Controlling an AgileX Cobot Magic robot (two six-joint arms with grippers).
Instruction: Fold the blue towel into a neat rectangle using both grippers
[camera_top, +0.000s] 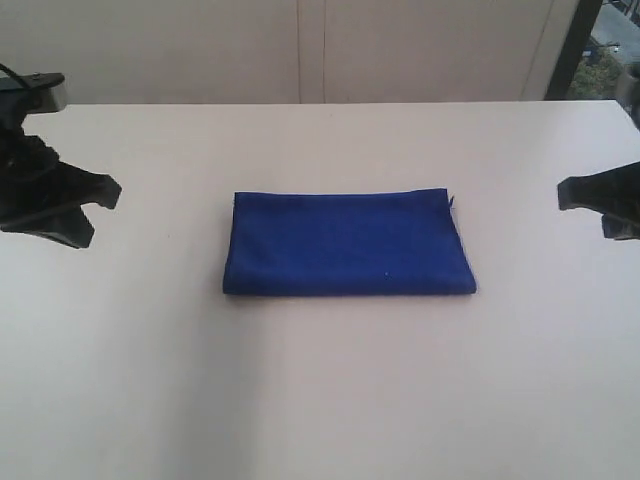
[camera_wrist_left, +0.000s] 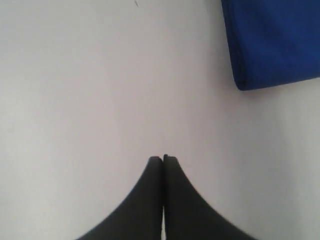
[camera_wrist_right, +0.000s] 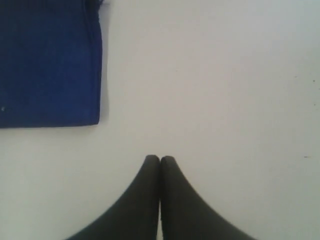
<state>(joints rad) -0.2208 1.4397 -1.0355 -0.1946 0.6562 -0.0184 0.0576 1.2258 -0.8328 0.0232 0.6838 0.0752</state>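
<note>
Lying folded, soft blue towel forms a rectangle; left end effector, right end effector pressed together.

table seen from raised exterior view, tilted down, mid range. wrist views set close above table, faced down. blue towel edge shared by all three.

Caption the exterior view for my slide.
Folded blue towel on the table, left gripper and right gripper shut, clear of it on either side.
</note>
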